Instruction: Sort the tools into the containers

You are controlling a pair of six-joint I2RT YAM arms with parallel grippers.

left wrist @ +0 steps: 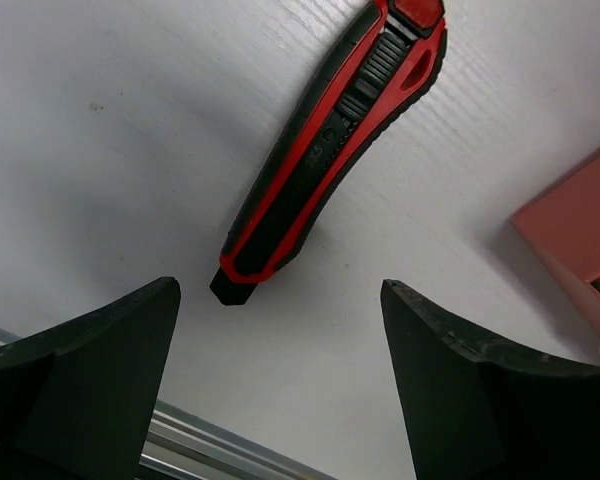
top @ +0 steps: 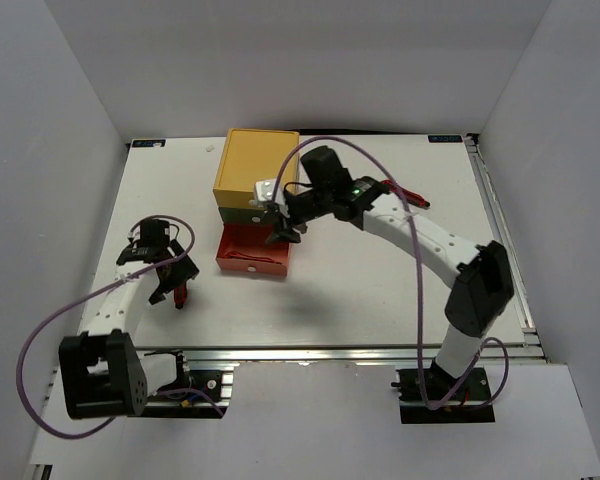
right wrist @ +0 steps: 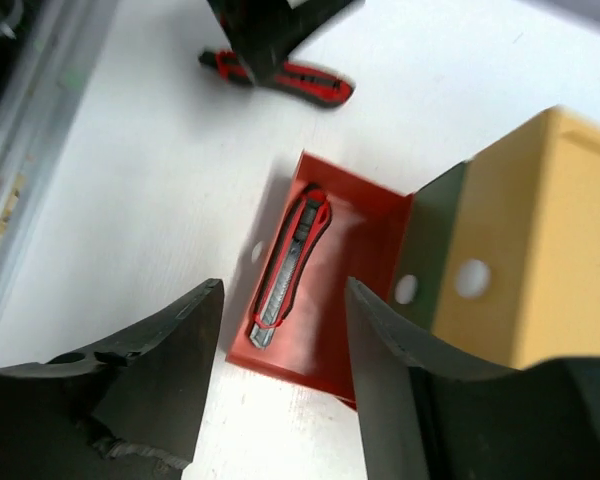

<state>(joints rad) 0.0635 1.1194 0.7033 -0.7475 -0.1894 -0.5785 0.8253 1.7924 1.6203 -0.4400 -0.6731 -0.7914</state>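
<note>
Left gripper [left wrist: 278, 292] is released, fingers [left wrist: 100, 370] spread wide, nothing between them. I have it hovering low over the table [left wrist: 110, 150]. A red-and-black utility knife [left wrist: 325, 150] lies flat just ahead of the fingertips, touching neither one. Its black nose points back toward the gap, red tail end away. In the top view that knife sits at the left side of the table, well apart from the chest [top: 256, 160].

Right gripper [right wrist: 283, 300] is released too, jaws apart, empty. I see it held above the red drawer [right wrist: 370, 230], which is pulled out from the bottom of the chest. A second knife [right wrist: 288, 268], same red-and-black type, lies lengthwise inside that drawer, nearer its left wall in the right wrist view. The green drawer [right wrist: 442, 225] above it and the yellow drawer [right wrist: 555, 230] on top look pushed in. White knobs [right wrist: 472, 277] show on their fronts.

Top view: a thin red tool [top: 412, 194] lies on the table at the far right, behind the right arm, too small for me to tell which kind. There is a small silver piece [top: 265, 188] by the yellow top next to the right wrist. I can't tell if it is a tool or part of the arm.
</note>
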